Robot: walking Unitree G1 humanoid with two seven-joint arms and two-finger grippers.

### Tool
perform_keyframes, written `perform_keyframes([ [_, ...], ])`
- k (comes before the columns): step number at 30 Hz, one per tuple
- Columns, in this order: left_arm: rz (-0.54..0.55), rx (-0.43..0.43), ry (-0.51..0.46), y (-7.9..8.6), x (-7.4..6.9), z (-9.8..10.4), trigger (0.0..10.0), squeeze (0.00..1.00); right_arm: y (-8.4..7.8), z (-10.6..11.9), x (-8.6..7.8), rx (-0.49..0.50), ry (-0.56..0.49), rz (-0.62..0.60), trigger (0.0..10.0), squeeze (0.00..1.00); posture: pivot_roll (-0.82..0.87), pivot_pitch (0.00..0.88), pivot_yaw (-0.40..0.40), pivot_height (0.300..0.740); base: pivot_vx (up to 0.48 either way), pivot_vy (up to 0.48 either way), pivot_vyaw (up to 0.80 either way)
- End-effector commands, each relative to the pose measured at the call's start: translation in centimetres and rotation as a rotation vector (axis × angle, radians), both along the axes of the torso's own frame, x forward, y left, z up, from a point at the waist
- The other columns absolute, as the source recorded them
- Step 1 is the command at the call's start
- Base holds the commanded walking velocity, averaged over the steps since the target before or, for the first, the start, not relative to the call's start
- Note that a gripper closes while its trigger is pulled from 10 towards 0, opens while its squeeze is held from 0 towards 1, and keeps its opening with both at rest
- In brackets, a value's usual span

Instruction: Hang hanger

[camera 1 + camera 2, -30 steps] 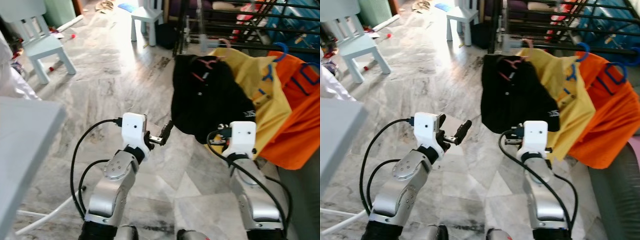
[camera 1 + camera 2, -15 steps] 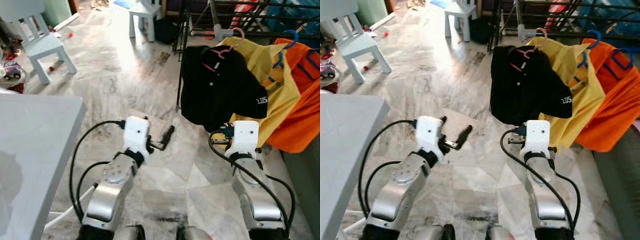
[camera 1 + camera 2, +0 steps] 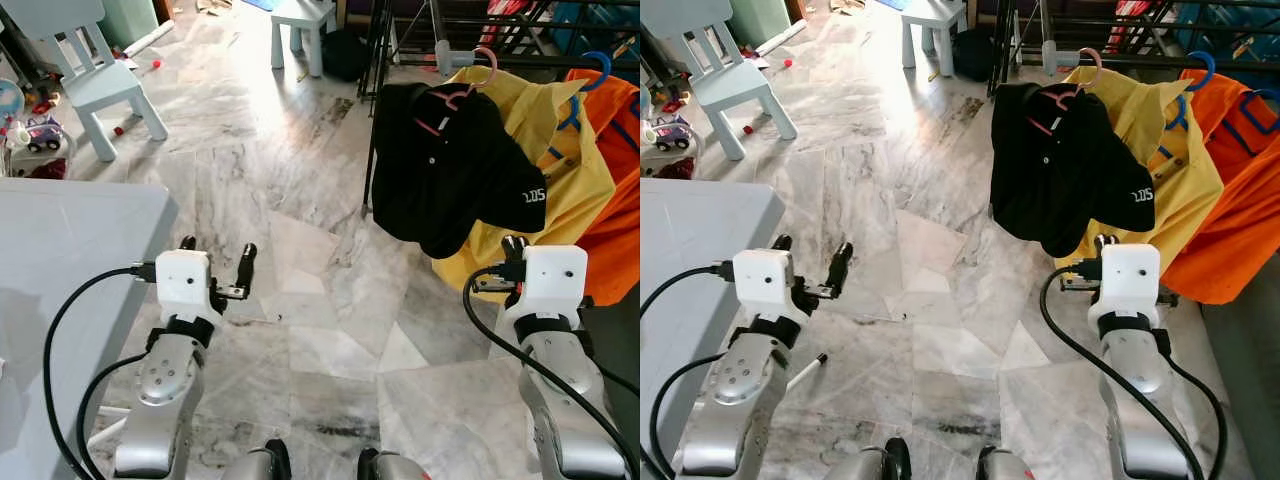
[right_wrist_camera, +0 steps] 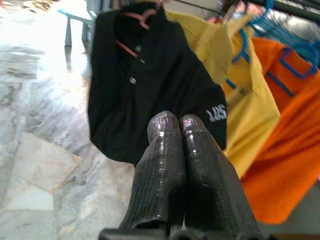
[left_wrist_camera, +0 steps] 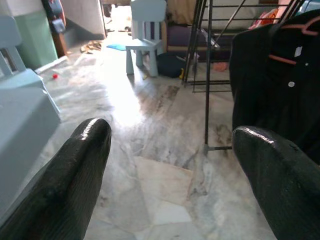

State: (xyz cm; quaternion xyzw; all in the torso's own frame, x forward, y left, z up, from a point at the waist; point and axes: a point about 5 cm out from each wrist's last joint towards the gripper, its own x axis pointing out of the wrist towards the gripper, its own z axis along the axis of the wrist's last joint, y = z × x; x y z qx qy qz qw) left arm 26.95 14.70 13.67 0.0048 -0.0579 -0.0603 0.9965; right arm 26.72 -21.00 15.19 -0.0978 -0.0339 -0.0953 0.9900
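Note:
A black shirt (image 3: 440, 170) hangs on a pink hanger (image 3: 470, 85), hooked over the dark rail of a drying rack (image 3: 545, 62). A yellow shirt (image 3: 560, 180) and an orange shirt (image 3: 622, 200) on blue hangers hang beside it. My right gripper (image 3: 513, 246) is shut and empty, just below the black shirt's hem; in the right wrist view its fingertips (image 4: 172, 125) press together, pointing at the shirt. My left gripper (image 3: 218, 248) is open and empty over the floor, well left of the shirt, with its fingers (image 5: 85, 150) far apart.
A grey table (image 3: 60, 260) takes up the near left, close to my left arm. A pale blue child's chair (image 3: 95, 75) and toys (image 3: 40, 130) stand behind it, a second such chair at the far middle. A white table leg rests on the marble floor.
The view has barely changed, and the table still fills the near left. My left gripper has swung left, away from the black shirt. The right gripper stays shut below the shirt.

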Motion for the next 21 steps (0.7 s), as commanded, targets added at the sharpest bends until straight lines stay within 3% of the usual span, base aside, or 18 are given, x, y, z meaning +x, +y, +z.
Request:
perform_keyframes([
  [1, 0.007, -0.010, 0.000, -0.2, -0.2, -0.2, 10.0, 1.00, -0.3, -0.5, -0.3, 0.038, 0.020, -0.027, 10.0, 0.76, -0.07, 0.220, 0.000, 0.740, 0.000, 0.000, 0.00],
  [2, 0.018, 0.001, 0.001, -0.4, 0.0, -0.2, 10.0, 1.00, -0.2, -0.4, -0.2, 0.032, 0.016, -0.032, 10.0, 1.00, -0.07, 0.220, 0.000, 0.740, 0.000, 0.000, 0.00],
  [14, -0.008, -0.029, 0.014, -0.9, 0.2, -0.3, 10.0, 1.00, 0.4, -0.7, 0.1, 0.126, 0.019, -0.061, 10.0, 1.00, -0.08, 0.228, -0.004, 0.740, 0.000, 0.000, 0.00],
  [18, 0.003, -0.035, 0.027, -0.9, 0.2, -0.4, 10.0, 1.00, 1.3, -0.5, 0.5, 0.191, 0.013, 0.007, 10.0, 1.00, -0.07, 0.227, -0.007, 0.740, 0.000, 0.000, 0.00],
  [19, -0.005, -0.037, 0.040, -1.0, 0.2, -0.5, 10.0, 0.98, 1.6, -0.3, 0.6, 0.184, 0.014, 0.024, 10.0, 0.00, -0.07, 0.227, -0.007, 0.740, 0.000, 0.000, 0.00],
  [20, -0.005, -0.037, 0.040, -1.0, 0.2, -0.5, 10.0, 0.98, 1.6, -0.3, 0.6, 0.184, 0.014, 0.024, 10.0, 0.00, -0.07, 0.227, -0.007, 0.740, 0.000, 0.000, 0.00],
  [21, -0.031, -0.051, 0.043, -1.2, 0.2, -0.5, 10.0, 0.33, 1.8, -0.2, 0.7, 0.200, 0.013, 0.036, 10.0, 0.00, -0.08, 0.226, -0.009, 0.740, 0.000, 0.000, 0.00],
])
